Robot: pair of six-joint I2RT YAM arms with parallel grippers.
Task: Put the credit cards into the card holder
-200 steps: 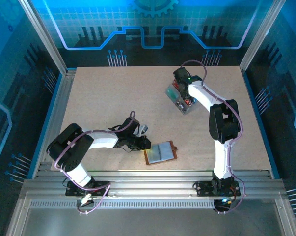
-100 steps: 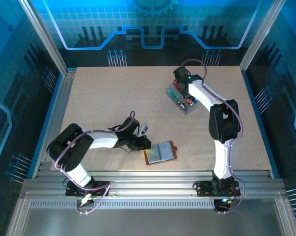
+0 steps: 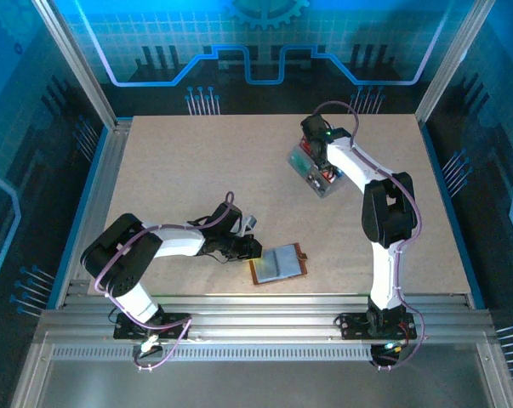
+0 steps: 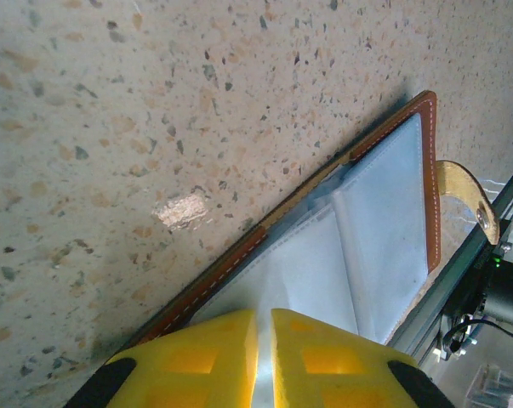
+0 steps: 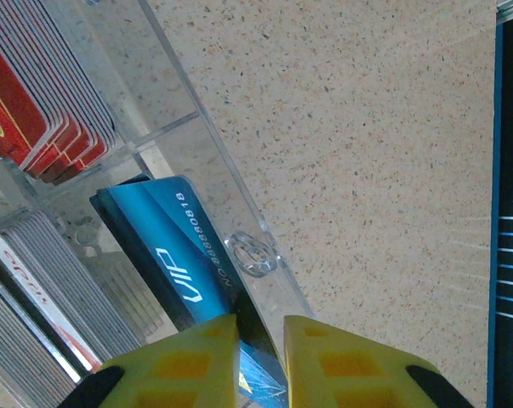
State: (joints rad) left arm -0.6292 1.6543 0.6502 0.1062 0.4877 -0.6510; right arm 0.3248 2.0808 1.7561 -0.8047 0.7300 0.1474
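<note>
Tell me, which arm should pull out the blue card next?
Probably right. Its yellow fingers straddle the blue plastic VIP card in the clear plastic tray; the left fingers are busy gripping the open brown leather wallet.

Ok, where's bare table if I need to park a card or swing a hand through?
Widest free patch: far-left table, between the left rail and the clear tray. A smaller one lies between tray and card holder. Crowded: the left gripper at the card holder's edge, the right gripper over the tray.
</note>
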